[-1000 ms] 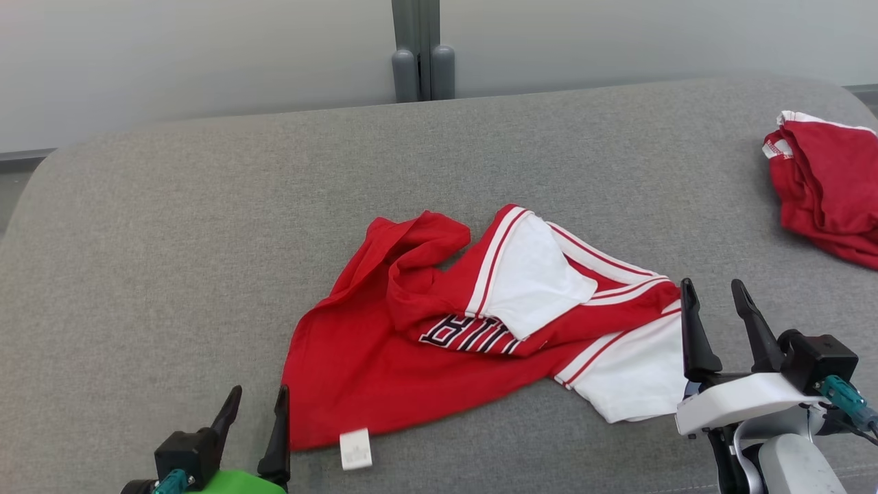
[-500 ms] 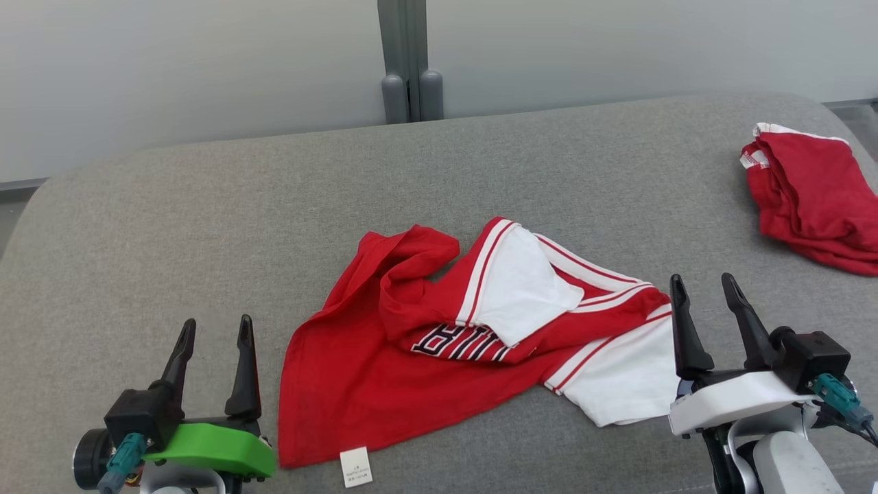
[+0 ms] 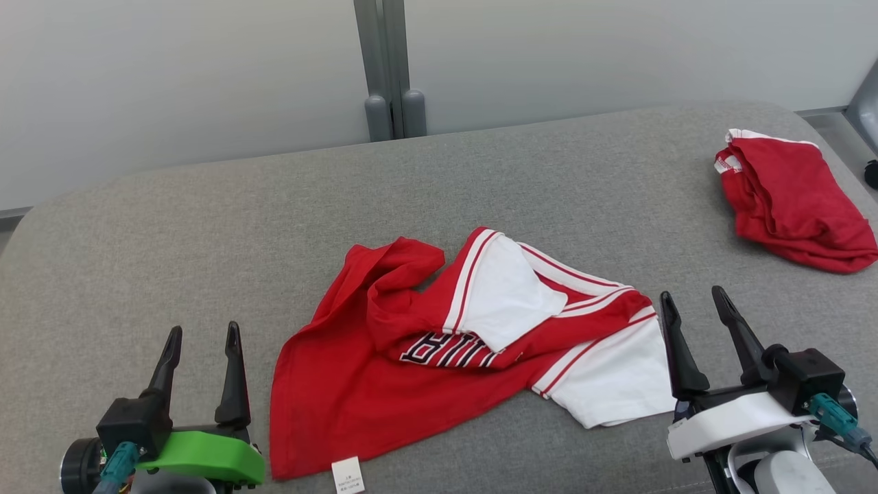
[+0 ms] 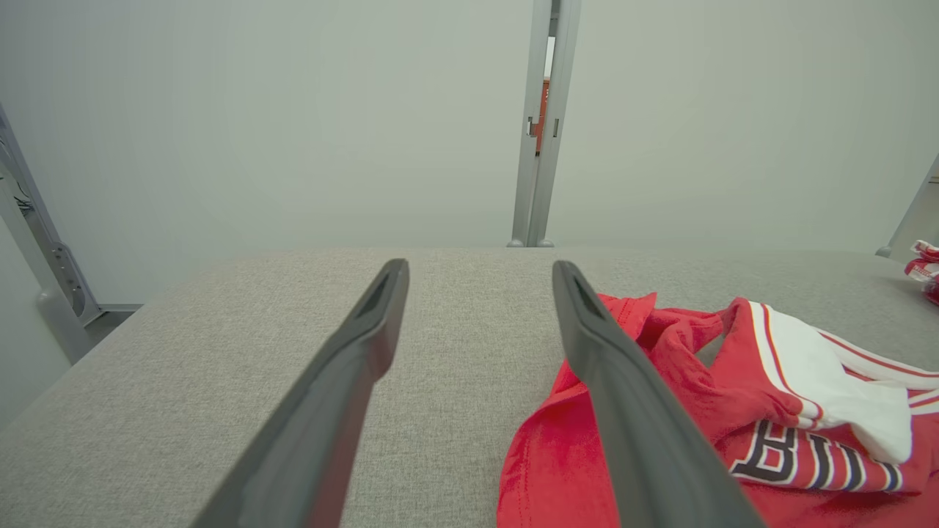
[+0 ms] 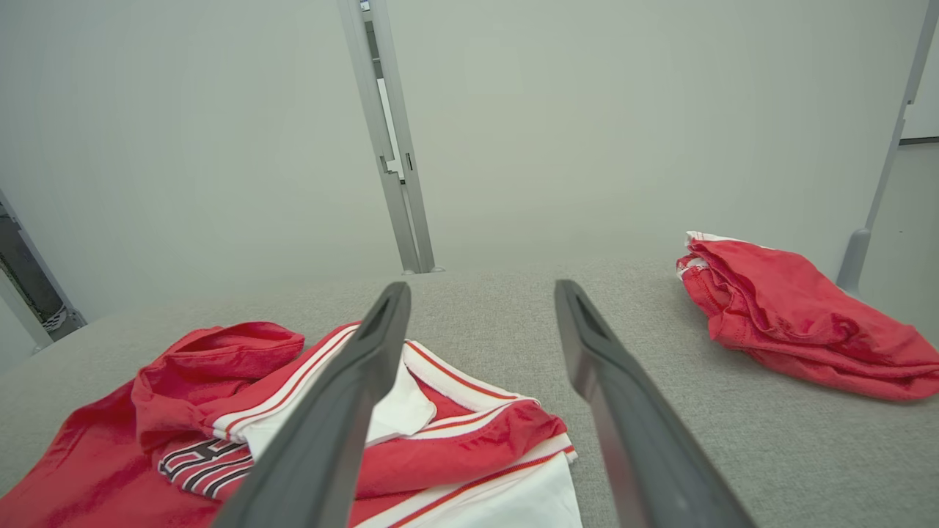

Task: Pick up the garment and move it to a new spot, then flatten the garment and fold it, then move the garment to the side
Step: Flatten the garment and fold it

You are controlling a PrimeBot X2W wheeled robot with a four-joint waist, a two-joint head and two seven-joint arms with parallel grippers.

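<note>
Garment (image 3: 384,384), red-white, crumpled | I logged left gripper (image 3: 205,328) just left of it, jaws apart, empty | right gripper (image 3: 690,293) at its right edge, likewise | red cloth (image 3: 789,199) well right.

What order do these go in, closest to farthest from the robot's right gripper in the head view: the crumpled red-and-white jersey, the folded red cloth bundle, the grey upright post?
From the right gripper:
1. Crumpled red-and-white jersey, just to its left.
2. Folded red cloth bundle, farther back on its right.
3. Grey upright post, beyond the far edge, back left.
</note>
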